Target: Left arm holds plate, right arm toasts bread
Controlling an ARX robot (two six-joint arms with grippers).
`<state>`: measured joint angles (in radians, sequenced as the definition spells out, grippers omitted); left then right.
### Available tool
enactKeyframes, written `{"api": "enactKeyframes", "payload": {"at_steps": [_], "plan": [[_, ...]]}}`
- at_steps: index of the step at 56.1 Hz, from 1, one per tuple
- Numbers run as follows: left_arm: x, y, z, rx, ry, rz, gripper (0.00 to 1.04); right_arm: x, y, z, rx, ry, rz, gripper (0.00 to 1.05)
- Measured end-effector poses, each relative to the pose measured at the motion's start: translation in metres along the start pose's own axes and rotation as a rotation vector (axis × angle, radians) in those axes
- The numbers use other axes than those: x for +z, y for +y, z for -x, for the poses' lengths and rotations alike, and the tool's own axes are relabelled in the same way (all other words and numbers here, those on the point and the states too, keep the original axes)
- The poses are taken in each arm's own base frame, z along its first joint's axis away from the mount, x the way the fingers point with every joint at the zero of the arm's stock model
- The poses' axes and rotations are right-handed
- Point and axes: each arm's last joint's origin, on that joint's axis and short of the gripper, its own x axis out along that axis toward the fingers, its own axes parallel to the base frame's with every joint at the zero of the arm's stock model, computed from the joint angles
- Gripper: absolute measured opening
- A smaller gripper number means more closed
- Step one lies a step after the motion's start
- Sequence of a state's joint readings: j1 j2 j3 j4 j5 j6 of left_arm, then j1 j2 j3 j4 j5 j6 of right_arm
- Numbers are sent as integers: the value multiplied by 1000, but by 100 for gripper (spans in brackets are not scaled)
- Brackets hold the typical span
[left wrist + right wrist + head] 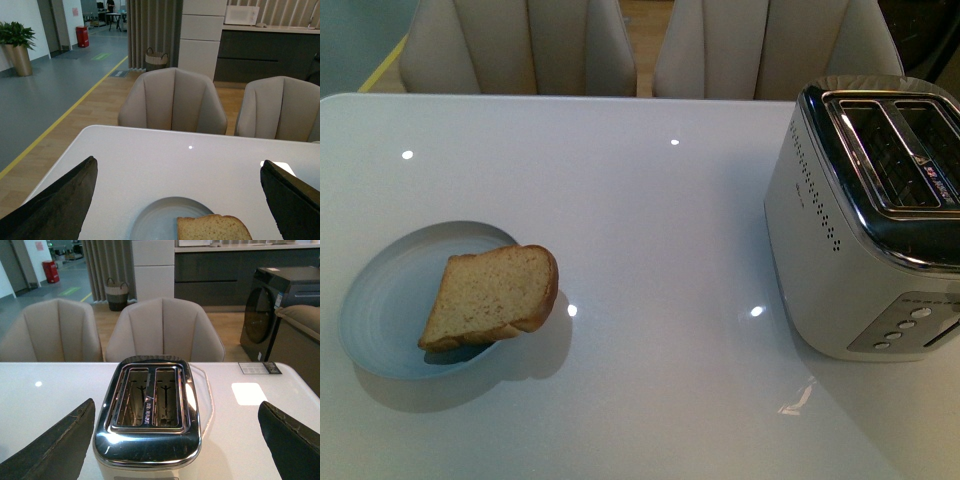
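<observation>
A pale blue-grey plate (385, 300) sits at the left of the white table. The tan bread (492, 295) lies tilted on it, its crust overhanging the plate's right rim. Neither arm shows in the front view. In the left wrist view my left gripper (180, 200) is open, its dark fingers (55, 205) spread wide above and short of the plate (155, 220) and bread (212, 229). In the right wrist view my right gripper (177, 440) is open, its fingers (292, 442) on either side of the toaster (150, 412), above it.
The silver two-slot toaster (865, 220) stands at the right of the table, both slots empty. Two beige chairs (520, 45) stand behind the table's far edge. A flat card (260, 368) lies on the table beyond the toaster.
</observation>
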<state>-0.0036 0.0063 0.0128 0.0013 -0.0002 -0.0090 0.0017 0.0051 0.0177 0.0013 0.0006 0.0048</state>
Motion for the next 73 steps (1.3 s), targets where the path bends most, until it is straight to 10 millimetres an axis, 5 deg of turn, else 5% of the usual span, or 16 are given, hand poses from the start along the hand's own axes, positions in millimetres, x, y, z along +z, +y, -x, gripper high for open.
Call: {"api": "enactKeyframes", "payload": {"at_steps": [51, 61, 73], "plan": [[0, 0, 0, 6, 4, 4, 97, 0, 0, 0, 0, 0, 0, 96], [-3, 0, -4, 273, 557, 125, 97, 0, 0, 0, 0, 0, 0, 96], [0, 7, -18, 297, 568, 219, 97, 0, 0, 0, 0, 0, 0, 96]]}}
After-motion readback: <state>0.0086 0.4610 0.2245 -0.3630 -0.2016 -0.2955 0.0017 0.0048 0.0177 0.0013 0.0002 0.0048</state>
